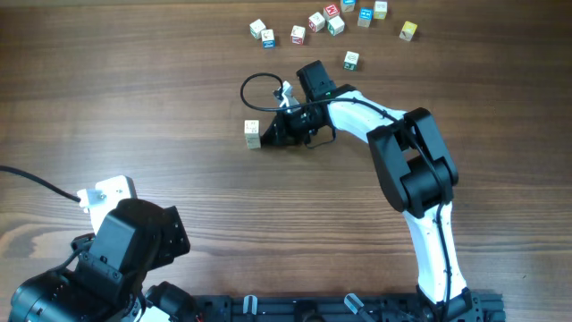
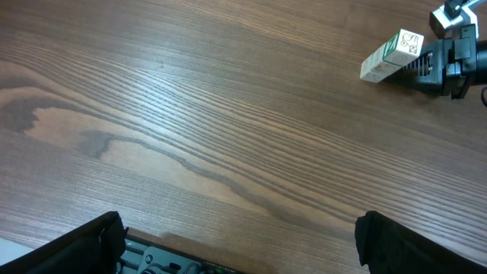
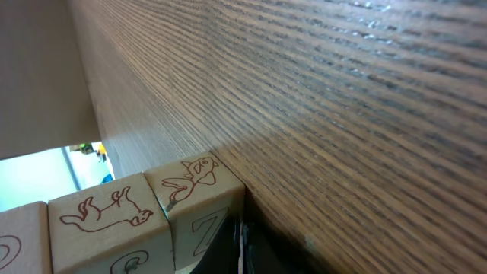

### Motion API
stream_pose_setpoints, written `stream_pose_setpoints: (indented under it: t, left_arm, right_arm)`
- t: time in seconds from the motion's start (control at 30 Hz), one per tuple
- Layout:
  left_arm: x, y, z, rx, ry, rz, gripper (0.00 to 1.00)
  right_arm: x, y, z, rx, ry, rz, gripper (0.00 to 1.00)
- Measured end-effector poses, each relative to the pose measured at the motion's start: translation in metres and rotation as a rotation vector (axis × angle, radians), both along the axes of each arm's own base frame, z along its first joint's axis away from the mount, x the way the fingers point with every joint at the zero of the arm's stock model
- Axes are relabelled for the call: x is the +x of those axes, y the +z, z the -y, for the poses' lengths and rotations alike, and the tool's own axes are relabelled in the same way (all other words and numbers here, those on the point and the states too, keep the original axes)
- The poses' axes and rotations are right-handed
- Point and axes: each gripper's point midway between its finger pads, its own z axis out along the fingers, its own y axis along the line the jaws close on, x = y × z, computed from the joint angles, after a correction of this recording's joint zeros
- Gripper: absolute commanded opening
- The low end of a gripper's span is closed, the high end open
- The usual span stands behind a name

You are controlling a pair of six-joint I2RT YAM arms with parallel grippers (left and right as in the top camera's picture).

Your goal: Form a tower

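Tower on wooden table, touching tips of right gripper — jaws closed, no clear hold. Left gripper spread wide, empty, well apart. Probably light, stiff, easily toppled — pinch low, across opposite flat faces.

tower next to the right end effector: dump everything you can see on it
The tower is a short stack of small pale wooden cubes standing on the brown wooden table, well apart from the loose cubes at the far edge. Its top cube shows green print and a line drawing on the top face. Up close, the faces carry outlined animals, a fish and a letter Z. The right end effector, shut, sits right beside it; contact cannot be judged.
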Motion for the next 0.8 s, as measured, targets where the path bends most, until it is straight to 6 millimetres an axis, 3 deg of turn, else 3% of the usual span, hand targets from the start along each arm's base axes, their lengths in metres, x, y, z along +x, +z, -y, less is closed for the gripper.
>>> stream_pose_setpoints:
  t: [0.43,0.7,0.8]
  left_arm:
    - [0.0,0.0,0.0,0.0,0.0,0.0,1.0]
    - [0.0,0.0,0.0,0.0,0.0,0.0,1.0]
    - [0.0,0.0,0.0,0.0,0.0,0.0,1.0]
  right_arm:
    - [-0.005,-0.003,0.004,-0.038,-0.024,-0.054,0.04]
    - [0.007,0.002,0.037,-0.286,-0.109,0.043,0.05]
    - [0.011,0.021,0.054,-0.377,-0.097,0.153,0.04]
